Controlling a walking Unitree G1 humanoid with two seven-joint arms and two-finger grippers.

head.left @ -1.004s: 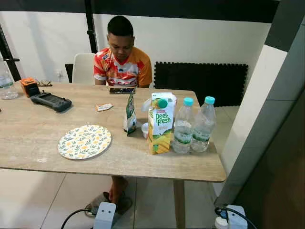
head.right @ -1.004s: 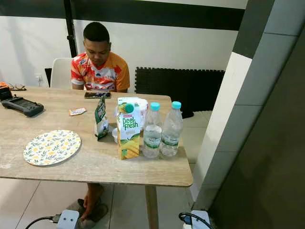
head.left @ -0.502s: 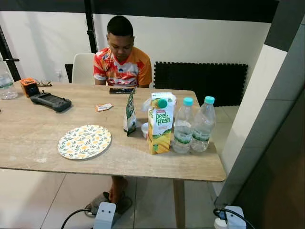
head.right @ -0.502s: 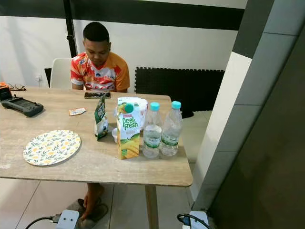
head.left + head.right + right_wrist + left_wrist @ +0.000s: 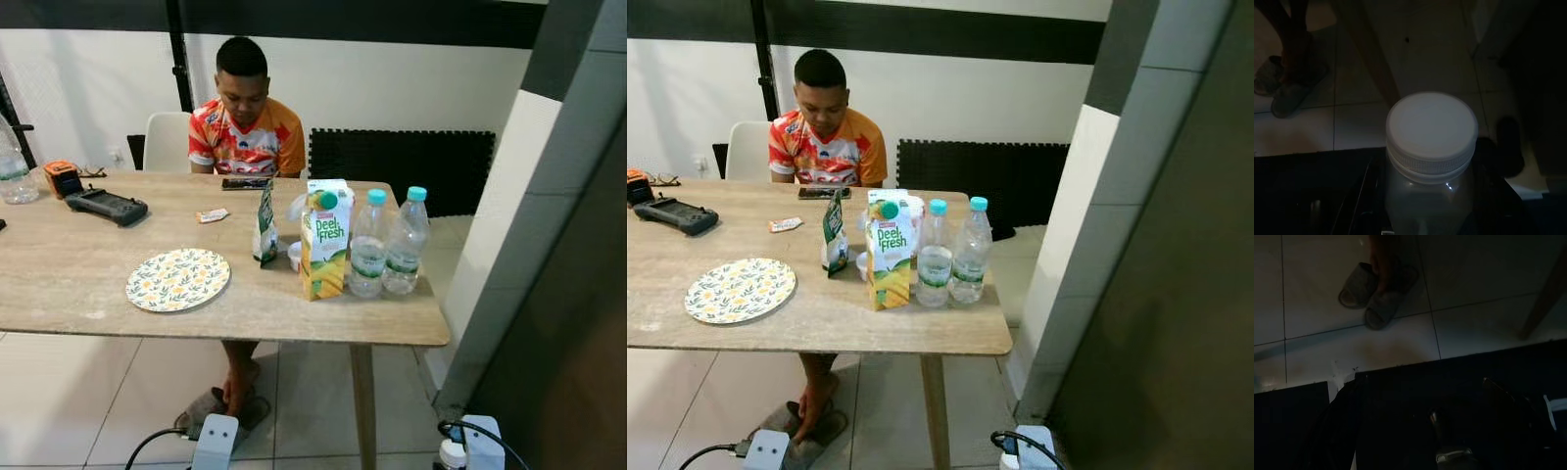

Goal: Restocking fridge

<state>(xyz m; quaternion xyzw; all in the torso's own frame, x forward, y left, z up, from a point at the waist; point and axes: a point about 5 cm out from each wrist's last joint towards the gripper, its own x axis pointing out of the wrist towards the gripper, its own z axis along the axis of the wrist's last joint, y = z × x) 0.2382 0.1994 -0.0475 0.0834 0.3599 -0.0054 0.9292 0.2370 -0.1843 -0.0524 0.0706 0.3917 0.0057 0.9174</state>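
Observation:
A yellow Peel Fresh juice carton [image 5: 325,241] stands near the right end of the wooden table [image 5: 78,284]. Two water bottles with teal caps [image 5: 367,245] [image 5: 405,242] stand just right of it. A green pouch [image 5: 265,226] and a small white cup [image 5: 293,256] are to its left. My right gripper [image 5: 1425,215] hangs low beside the table leg, shut on a clear jar with a white lid [image 5: 1431,125]; that lid [image 5: 449,456] also peeks in at the bottom of the left eye view. My left arm [image 5: 217,437] hangs idle over the floor.
A floral plate [image 5: 177,279] lies mid-table. A person in an orange shirt [image 5: 245,137] sits at the far side with a phone [image 5: 245,183]. A black controller [image 5: 106,206] lies at the left. A tall dark panel [image 5: 578,294] closes the right side. Slippers [image 5: 1376,296] are under the table.
The whole picture has shifted: the camera has drawn back a little, so the table looks slightly farther and higher. Nothing on the table has moved.

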